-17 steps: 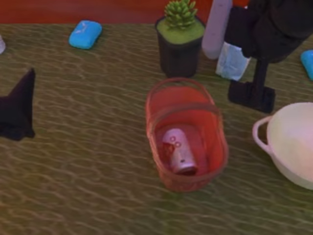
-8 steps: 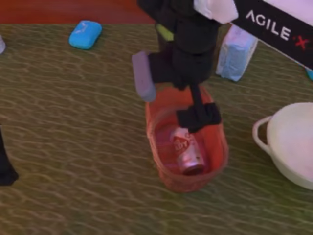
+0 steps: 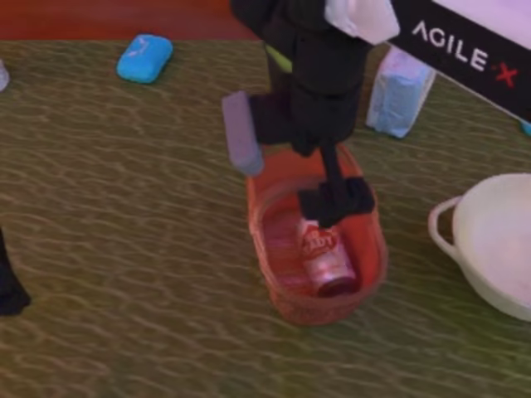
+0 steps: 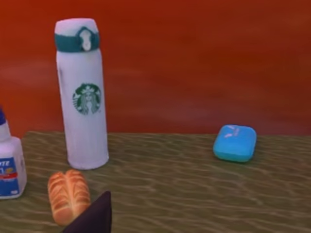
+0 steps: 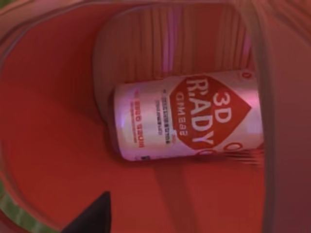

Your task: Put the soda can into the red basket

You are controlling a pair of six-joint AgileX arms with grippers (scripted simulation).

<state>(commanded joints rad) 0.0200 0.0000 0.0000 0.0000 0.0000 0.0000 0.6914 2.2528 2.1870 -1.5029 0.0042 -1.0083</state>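
Note:
The soda can (image 3: pixel 326 253) lies on its side on the ribbed floor of the red basket (image 3: pixel 262 249), near its right wall. In the right wrist view the soda can (image 5: pixel 184 116) shows red lettering, lies free inside the red basket (image 5: pixel 53 121) and touches nothing of mine. My right gripper (image 3: pixel 336 203) hangs open just above the basket's far half, over the can's far end. One of its fingertips (image 5: pixel 95 216) shows dark above the basket floor. My left gripper (image 3: pixel 8 290) is parked open at the table's left edge.
A white handled bowl (image 3: pixel 498 240) stands right of the basket. A pale blue pack (image 3: pixel 400 91) and a blue soap (image 3: pixel 145 56) lie at the back. The left wrist view shows a white thermos (image 4: pixel 81 97), a bread roll (image 4: pixel 68 194) and a glue bottle (image 4: pixel 9 165).
My right arm swung from the back right to over the basket. The can rolled and slid toward the basket's right wall. My left gripper drew back along the left edge.

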